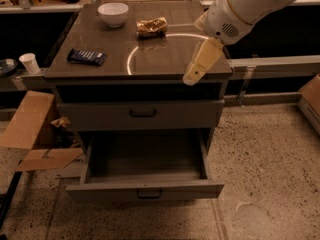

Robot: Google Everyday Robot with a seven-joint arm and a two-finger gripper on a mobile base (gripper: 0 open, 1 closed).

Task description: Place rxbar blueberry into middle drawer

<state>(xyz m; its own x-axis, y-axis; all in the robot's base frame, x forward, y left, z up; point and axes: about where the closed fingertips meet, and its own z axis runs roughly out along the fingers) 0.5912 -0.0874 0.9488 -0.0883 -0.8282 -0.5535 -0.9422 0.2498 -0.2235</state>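
Observation:
The rxbar blueberry (86, 57), a dark blue flat bar, lies on the left side of the grey cabinet top (165, 59). The middle drawer (145, 190) is pulled open below, and its deep grey tray is empty. My gripper (193, 77) hangs from the white arm (240, 9) over the right front edge of the cabinet top, far right of the bar and above the open drawer's right side. It holds nothing that I can see.
A white bowl (113, 13) and a tan shiny snack packet (152, 27) sit at the back of the top. The upper drawer (142, 114) is closed. Cardboard boxes (32, 134) lie on the floor at left, with a paper cup (29, 62) above. Another box (312, 99) is at right.

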